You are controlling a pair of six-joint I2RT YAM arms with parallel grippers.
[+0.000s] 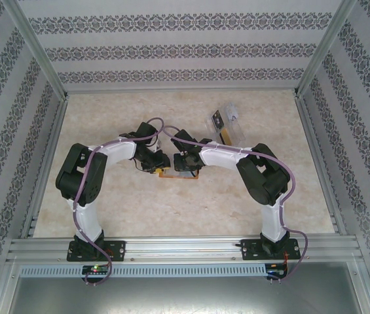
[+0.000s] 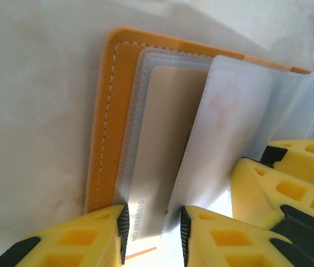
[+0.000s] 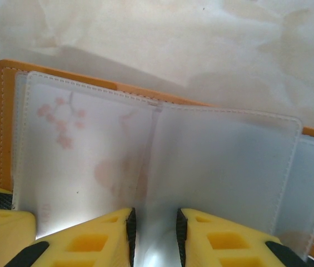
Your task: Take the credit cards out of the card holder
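Here we start at the left hand (image 2: pixel 154 236). Its jaws stand narrowly apart at 6 o'clock of its wrist view, and the near end of a gold card (image 2: pixel 165 139) sits in the gap, sleeved in a clear pocket. The pads do not bite the card yet but only flank it. The right hand's jaws stand apart over a frosted pocket leaf (image 3: pixel 218 167), which lifts off the booklet and runs toward 12 o'clock.

Around both hands lies the card holder (image 2: pixel 108 128), open on the counter (image 2: pixel 34 139), with its orange cover at 9 o'clock in the left wrist view. A blossom-print card (image 3: pixel 62 119) shows faintly through the pocket at 10 o'clock in the right wrist view. From above, the holder sits mid-counter between the hands, and a clear tray (image 1: pixel 227 124) stands apart at 1 o'clock from it.

We judge the step in hand to be drawing the gold card from its pocket while the right hand stands over the neighbouring leaf. Neither card is out of its pocket yet.

The next move calls for a firm grip on the card alone, not its sleeve. The pull should then run straight toward 6 o'clock along the pocket's mouth. The right hand should brace the leaf so the holder does not drag along with the card.
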